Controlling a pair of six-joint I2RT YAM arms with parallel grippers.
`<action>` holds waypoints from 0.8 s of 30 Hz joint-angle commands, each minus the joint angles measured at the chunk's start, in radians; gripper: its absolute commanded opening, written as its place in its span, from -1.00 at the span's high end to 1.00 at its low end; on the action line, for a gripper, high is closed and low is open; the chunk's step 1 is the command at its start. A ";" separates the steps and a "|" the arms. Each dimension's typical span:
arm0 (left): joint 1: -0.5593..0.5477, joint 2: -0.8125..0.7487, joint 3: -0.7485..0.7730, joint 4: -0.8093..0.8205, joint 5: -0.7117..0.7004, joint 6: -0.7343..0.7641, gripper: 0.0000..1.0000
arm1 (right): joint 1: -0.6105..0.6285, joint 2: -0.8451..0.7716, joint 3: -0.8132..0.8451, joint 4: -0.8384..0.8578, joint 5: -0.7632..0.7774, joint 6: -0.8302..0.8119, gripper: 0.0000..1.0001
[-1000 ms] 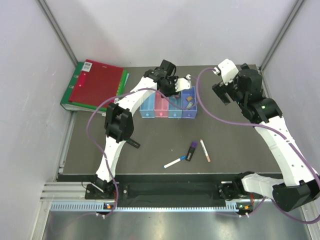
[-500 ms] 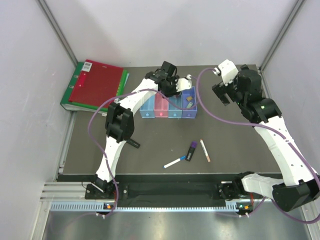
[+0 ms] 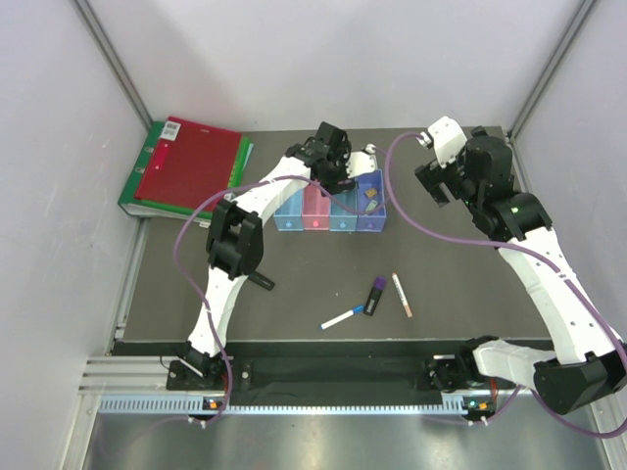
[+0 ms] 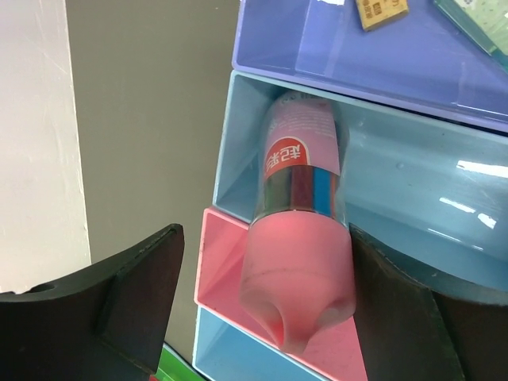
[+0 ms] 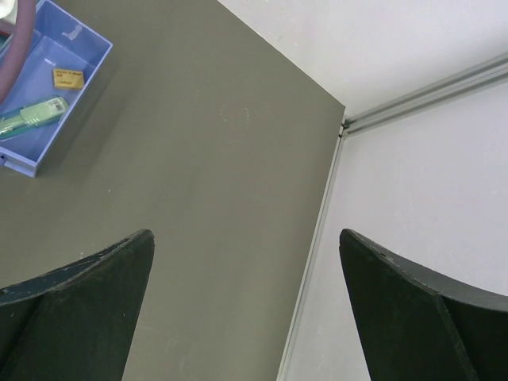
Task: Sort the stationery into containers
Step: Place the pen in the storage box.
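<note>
Both jaw pairs stand wide, neither clamping anything. Left jaws hang over the bin row with the pink-capped bottle [image 4: 298, 230] loose between them. Its body slants down into a light blue bin [image 4: 413, 182], cap end up. There's a clear gap to the left jaw; the right jaw is at or touching the cap, can't tell which. Pink bin [image 4: 216, 266] sits just under the cap. Purple-blue bin [image 4: 317, 55], beyond the jaw tips, holds a tan block [image 4: 381, 9] and green marker [image 4: 476, 20]. Risk: on lift-off the right jaw may snag the cap and tip the bottle over the divider into the pink bin, or out. Well apart from both jaws, white blue-capped pen [image 3: 342, 319], purple-black highlighter [image 3: 373, 295] and thin pinkish pen [image 3: 402, 294] lie unsorted on the bench [image 3: 294, 294]. Right jaws are empty, high over the bench.
</note>
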 commanded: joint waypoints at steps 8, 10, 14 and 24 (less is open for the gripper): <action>-0.007 -0.096 -0.053 0.184 -0.101 -0.008 -0.68 | -0.015 -0.020 -0.010 0.032 -0.017 0.025 -0.99; -0.007 -0.105 -0.062 0.208 -0.109 -0.007 -0.68 | -0.015 -0.019 -0.007 0.035 -0.017 0.026 -0.99; -0.008 -0.114 -0.073 0.248 -0.118 -0.010 -0.68 | -0.017 -0.014 0.001 0.035 -0.020 0.026 -0.99; -0.020 -0.140 -0.105 0.297 -0.110 -0.016 -0.67 | -0.015 -0.017 0.004 0.035 -0.021 0.031 -0.99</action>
